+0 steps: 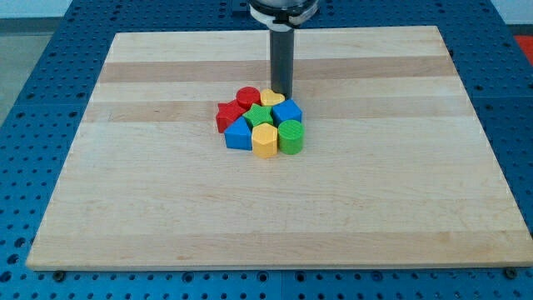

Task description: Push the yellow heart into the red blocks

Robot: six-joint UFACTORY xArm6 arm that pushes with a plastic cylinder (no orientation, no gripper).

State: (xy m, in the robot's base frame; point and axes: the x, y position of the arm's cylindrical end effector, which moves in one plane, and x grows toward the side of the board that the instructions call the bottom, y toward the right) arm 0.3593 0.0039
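Observation:
The yellow heart (pixel 271 98) lies at the top of a tight cluster of blocks, touching the red cylinder (pixel 247 97) on its left. The red star-like block (pixel 228 114) sits below-left of the cylinder. My tip (pixel 282 93) stands at the heart's upper right edge, touching or nearly touching it. The rod rises from there to the view's top.
The cluster also holds a green block (pixel 259 115), a blue cube (pixel 287 110), a blue triangular block (pixel 238 134), a yellow hexagonal block (pixel 265 140) and a green cylinder (pixel 291 137). All lie on a wooden board (pixel 166 208).

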